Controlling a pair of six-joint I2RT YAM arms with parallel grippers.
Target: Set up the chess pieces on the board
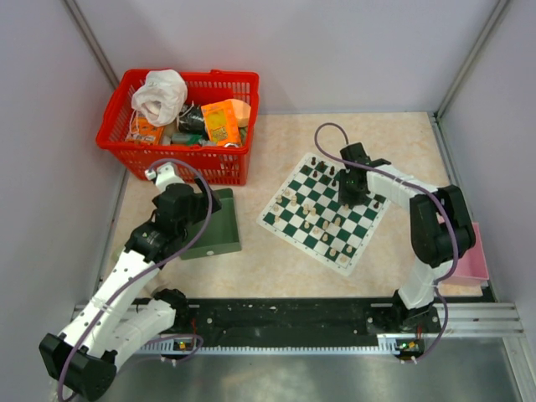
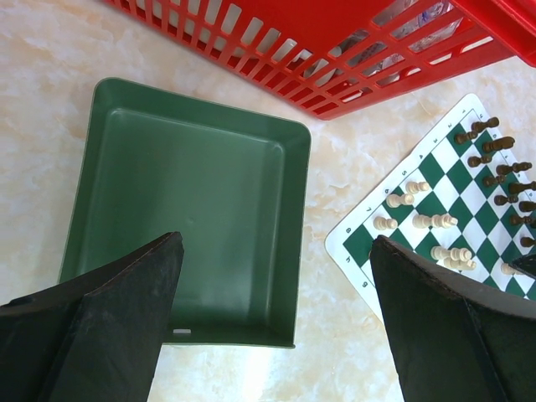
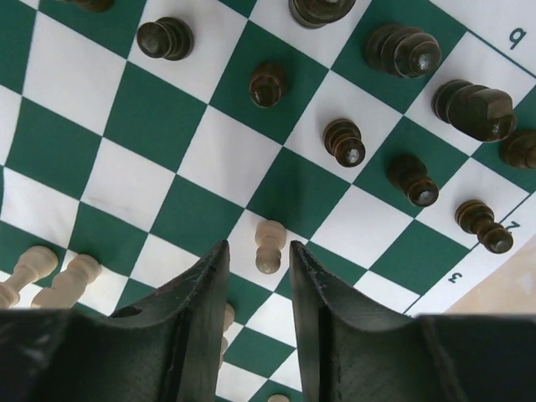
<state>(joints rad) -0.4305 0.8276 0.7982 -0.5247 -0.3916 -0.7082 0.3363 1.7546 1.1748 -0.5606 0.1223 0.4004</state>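
Observation:
The board lies tilted at the table's middle right, with black pieces along its far right side and cream-white pieces on its near left side. My right gripper hangs low over the board. In the right wrist view it is open, its fingers on either side of an upright cream pawn on a white square, with a small gap on each side. Several black pieces stand beyond. My left gripper is open and empty above the edge of the green tray.
A red basket full of clutter stands at the back left, just behind the tray. A pink object lies at the right edge. The left wrist view shows the board's corner with cream pieces.

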